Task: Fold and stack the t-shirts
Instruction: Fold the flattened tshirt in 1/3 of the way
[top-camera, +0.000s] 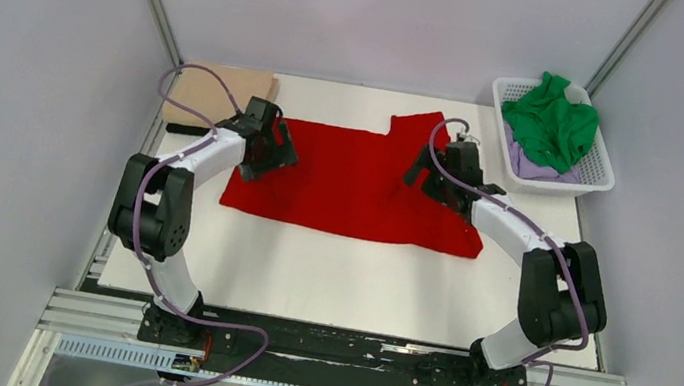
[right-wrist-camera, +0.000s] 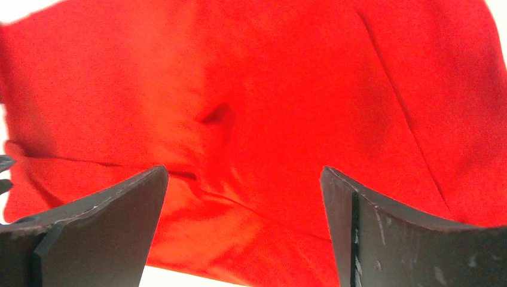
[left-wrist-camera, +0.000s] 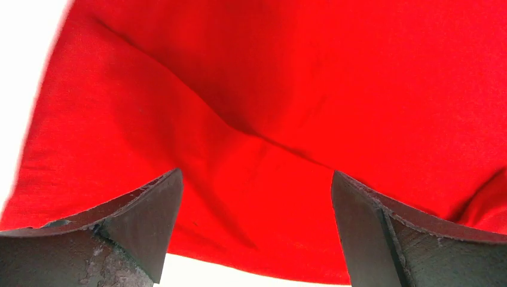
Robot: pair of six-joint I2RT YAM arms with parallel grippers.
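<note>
red t-shirt (top-camera: 358,190): flat, mid-tabletop toward far edge | left gripper (top-camera: 257,156) + right gripper (top-camera: 426,175): jaws wide, empty, over its two ends | tip: pinch both edges level, lift together, no bunching

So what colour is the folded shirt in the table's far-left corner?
The folded shirt is tan-beige, best seen in the top external view.

Bright, even light all round, hardly a shadow on the table (top-camera: 357,276); close up the red t-shirt (left-wrist-camera: 299,89) looks oversaturated and soft, the white beside it blown out
</note>
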